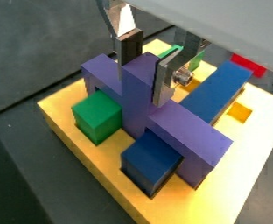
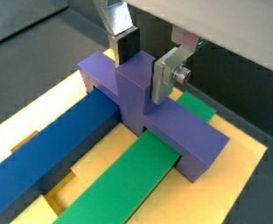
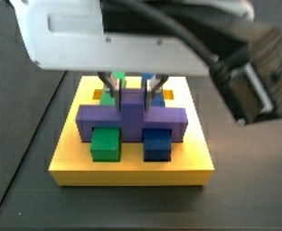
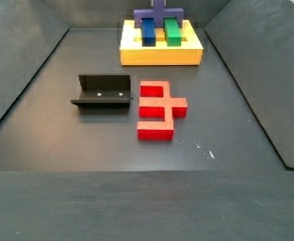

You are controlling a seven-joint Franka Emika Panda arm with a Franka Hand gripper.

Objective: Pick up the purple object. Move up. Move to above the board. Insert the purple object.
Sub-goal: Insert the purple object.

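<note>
Two flat silver fingers of the gripper (image 1: 149, 59) straddled the raised central stub of the purple object (image 1: 157, 109), a blue-purple blocky plastic piece with a wide crossbar and short legs, and in both wrist views no clear daylight showed between the dark pads and the stub, so I judged the jaws clamped rather than parted. The purple object sat low on the board (image 4: 161, 55), the large flat yellow square slab lying near the far edge of the desk, its crossbar lying across a long dark-blue bar (image 2: 52, 149) and a long green bar (image 2: 127, 184) already seated in their slots. In a side view (image 3: 131, 115) the crossbar looked level, with the ends of the green and blue bars showing in front of it. By that reading the pick, the lift and the carry were done, and the insertion looked complete or very nearly so; what remained was chiefly to confirm the seat, let go and draw the gripper clear. Toward the middle of the desk, well apart from the board, lay a red stepped block (image 4: 160, 109) with the fixture (image 4: 102, 92) just beside it, both untouched.
</note>
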